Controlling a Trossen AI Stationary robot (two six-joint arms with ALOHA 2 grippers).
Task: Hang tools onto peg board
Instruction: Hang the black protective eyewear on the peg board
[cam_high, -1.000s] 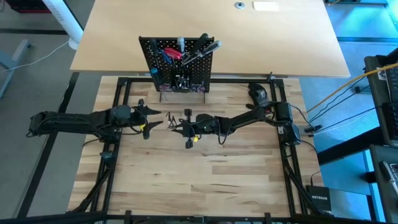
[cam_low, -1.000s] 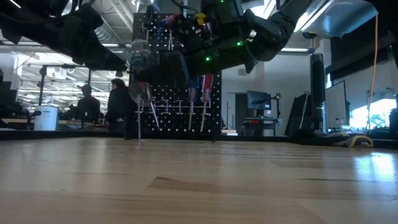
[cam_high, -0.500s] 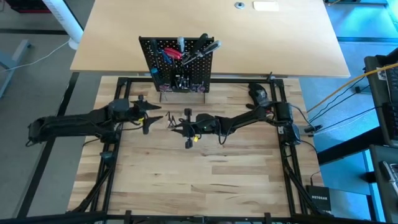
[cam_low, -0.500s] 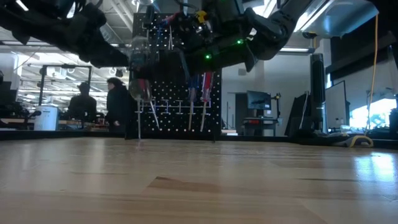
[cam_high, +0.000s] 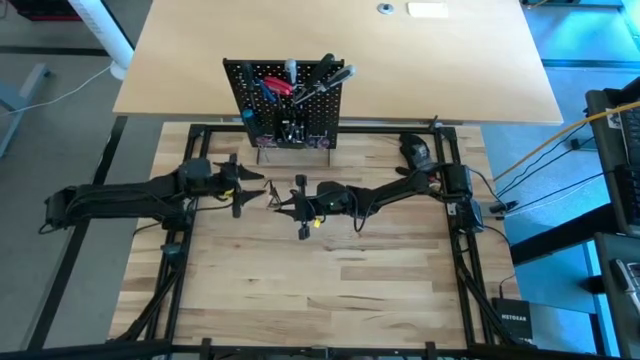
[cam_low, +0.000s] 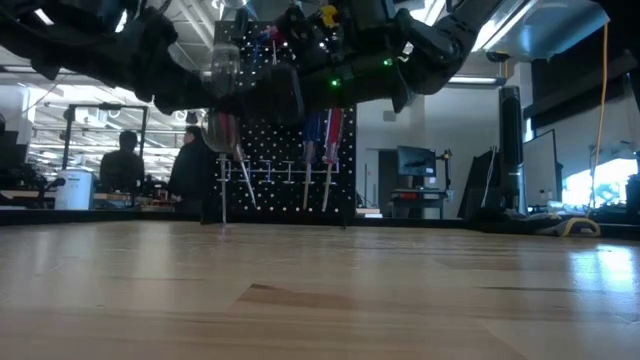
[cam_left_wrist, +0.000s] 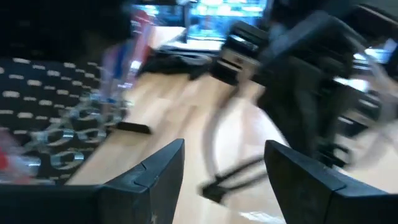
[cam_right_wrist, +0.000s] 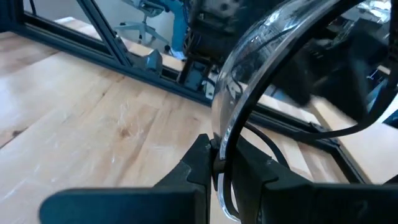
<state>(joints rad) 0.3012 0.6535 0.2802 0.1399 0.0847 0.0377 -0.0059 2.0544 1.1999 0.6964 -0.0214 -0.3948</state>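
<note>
The black peg board (cam_high: 285, 105) stands on thin wire feet at the table's far edge, with red-, blue- and black-handled tools (cam_high: 278, 86) hanging on it. My right gripper (cam_high: 284, 200) reaches in from the right to the table's middle and is shut on a clear curved thing with a thin dark rim (cam_right_wrist: 249, 68), which also shows in the low view (cam_low: 222, 75). My left gripper (cam_high: 258, 184) is open just left of it, above the table, with nothing between its fingers (cam_left_wrist: 163, 171). The peg board (cam_left_wrist: 37, 118) lies to one side of it. My right gripper pinches the clear thing's thin dark rim (cam_right_wrist: 221, 149) between its two fingertips. The fingers run about level, coming from the table's right. The clear piece arches up and away from the fingers, lifted clear of the table; a thin dark strand (cam_right_wrist: 273, 146) trails from it.
A dark rounded lump (cam_high: 415, 150) lies at the far right by the black frame rail (cam_high: 455, 160). A second pale tabletop (cam_high: 400, 60) lies behind the peg board. People (cam_low: 190, 170) stand in the room beyond. Bare wood (cam_high: 320, 280) spreads toward the near edge.
My left gripper has swung a little toward the table's far edge and toward my right gripper, turning as it went, and has stayed open. My right gripper has risen a little, shut on the clear thing.
</note>
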